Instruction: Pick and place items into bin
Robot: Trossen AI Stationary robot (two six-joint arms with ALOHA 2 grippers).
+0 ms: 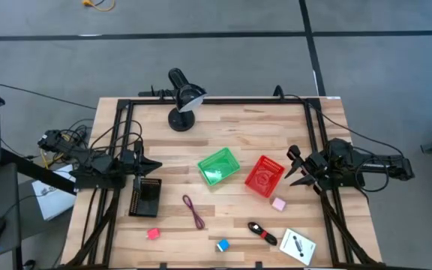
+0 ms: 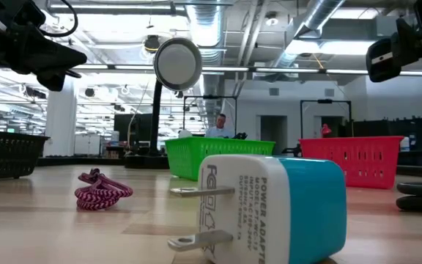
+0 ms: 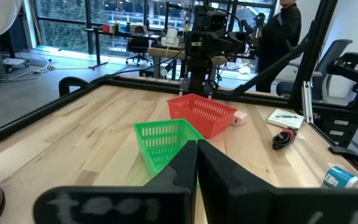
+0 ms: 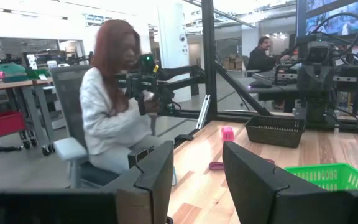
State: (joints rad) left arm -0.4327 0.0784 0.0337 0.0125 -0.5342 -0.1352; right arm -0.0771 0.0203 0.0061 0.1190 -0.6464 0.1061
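Observation:
My left gripper (image 1: 157, 165) (image 3: 196, 149) hovers shut over the table's left side, above a black basket (image 1: 145, 197). My right gripper (image 1: 291, 166) (image 4: 197, 158) is open at the right side, beside the red basket (image 1: 265, 175), and touches nothing. Loose on the wood lie a maroon cord (image 1: 193, 211) (image 2: 101, 189), a red-pink block (image 1: 153, 234) (image 4: 227, 133), a blue-and-white power adapter (image 1: 223, 245) (image 2: 269, 209), a pale pink cube (image 1: 279, 203) (image 3: 239, 118), a black-and-red tool (image 1: 262, 233) (image 3: 283, 138) and a white card (image 1: 298, 245) (image 3: 284, 117).
A green basket (image 1: 218, 166) (image 3: 163, 140) stands mid-table next to the red one. A black lamp-like stand (image 1: 182, 101) sits at the far edge. A black frame (image 1: 126, 135) runs round the table. A person (image 4: 114, 106) sits beyond the left side.

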